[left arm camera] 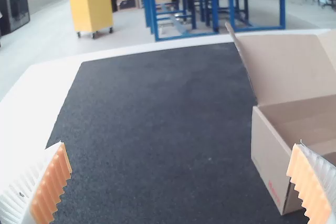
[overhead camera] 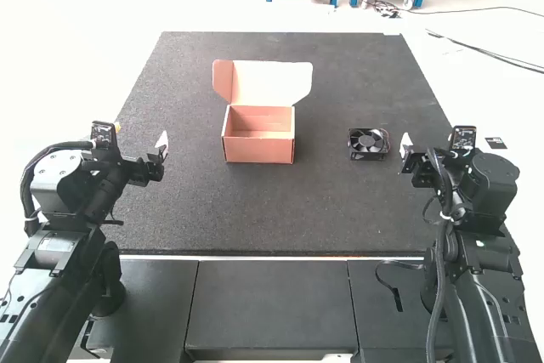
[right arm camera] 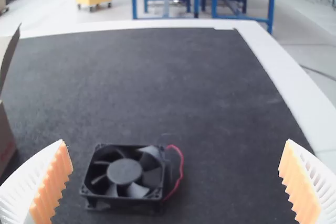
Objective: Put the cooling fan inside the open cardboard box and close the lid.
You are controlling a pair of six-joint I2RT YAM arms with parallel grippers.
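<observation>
I have both arms at the near side of the desk [overhead camera: 85,82], one at each near corner of the black mat [overhead camera: 170,201] that covers it. The left end effector [overhead camera: 158,157] hangs over the mat's left edge. Its white ribbed fingers [left arm camera: 23,198] with orange pads are spread wide and hold nothing. Through its wrist camera I see the near left corner of the cardboard box [overhead camera: 259,133] ahead, beside one finger.

The box sits around the middle of the mat, upright and open. Its lid [overhead camera: 262,82] stands up from the far wall, tilted slightly back, and the inside walls are plain to see from above.

The cooling fan [overhead camera: 368,141] lies flat on the mat to the right of the box, clearly apart from it. A thin red wire [right arm camera: 178,163] curls at its side. The right end effector [overhead camera: 410,159] is just beside the fan, on its near right. Its fingers [right arm camera: 31,192] are also fully spread and grip nothing. In the right wrist camera the fan lies ahead between the two fingertips, untouched.
</observation>
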